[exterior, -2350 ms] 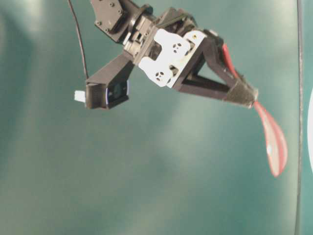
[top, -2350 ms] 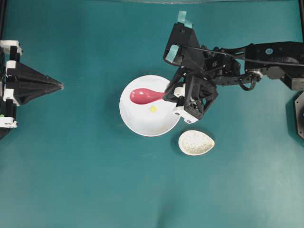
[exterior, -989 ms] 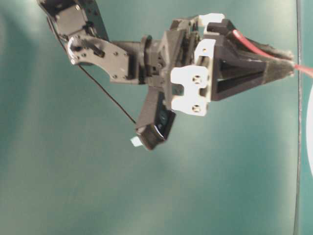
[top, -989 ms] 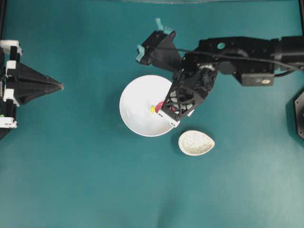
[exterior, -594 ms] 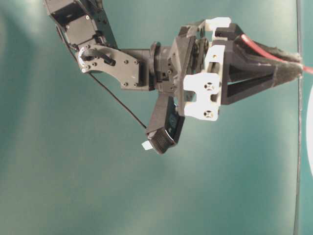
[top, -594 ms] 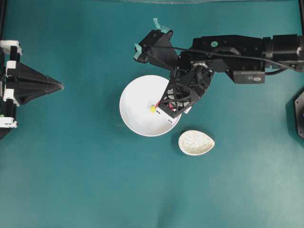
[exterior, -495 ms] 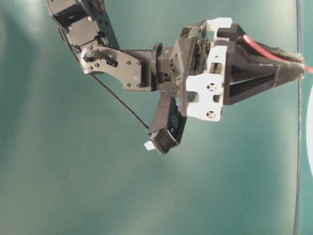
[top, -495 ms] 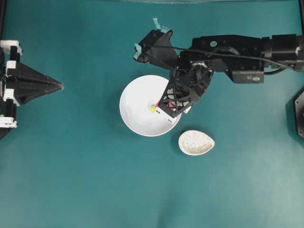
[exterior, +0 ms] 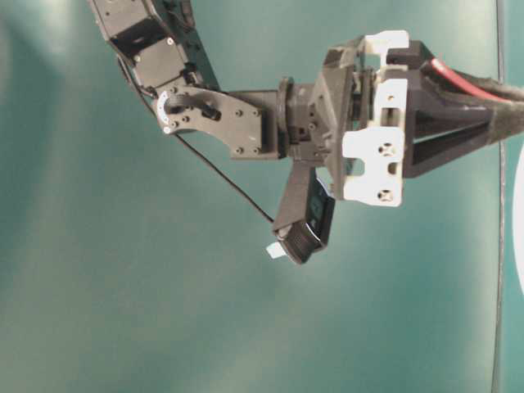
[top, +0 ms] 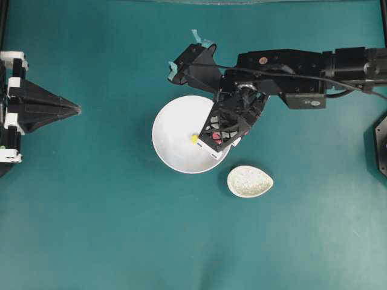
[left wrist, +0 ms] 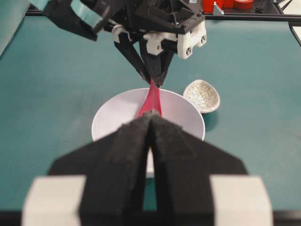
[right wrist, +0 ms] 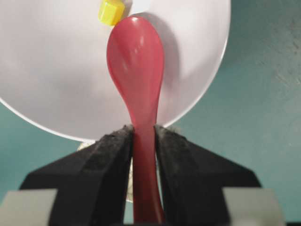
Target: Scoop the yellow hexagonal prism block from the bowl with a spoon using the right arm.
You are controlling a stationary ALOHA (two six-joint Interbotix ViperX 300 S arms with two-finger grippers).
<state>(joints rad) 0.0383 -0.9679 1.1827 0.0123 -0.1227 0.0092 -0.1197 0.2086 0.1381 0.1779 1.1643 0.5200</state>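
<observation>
Yellow hexagonal prism block (top: pixel 194 138) is lying inside the bowl (top: pixel 172 124) in the overhead view, toward 3 o'clock of the bowl's middle, with the right gripper (top: pixel 210 136) hanging over the rim at 3 o'clock and hiding most of the spoon (top: pixel 216 135); the speckled dish (top: pixel 250 181) is sitting at 4 o'clock of the bowl, and the left gripper (top: pixel 77 109) is resting at 9 o'clock, well apart. Table-level view: the right gripper body is in the upper right of the frame, and only a sliver of red handle is showing. Left wrist view: the left gripper's pads are meeting, holding nothing, and the spoon is slanting down into the bowl. Right wrist view: the right gripper's pads are clamping the spoon handle, and the scoop's tip is sitting just beside the block, at 12 o'clock of the scoop; whether the two are touching cannot be told. Judged risks: the rounded tip may be pushing the tiny block ahead across the slick bowl instead of sliding under it, or the glossy handle may be twisting between the pads. Count: one block, one bowl, one spoon, one dish, two grippers.
</observation>
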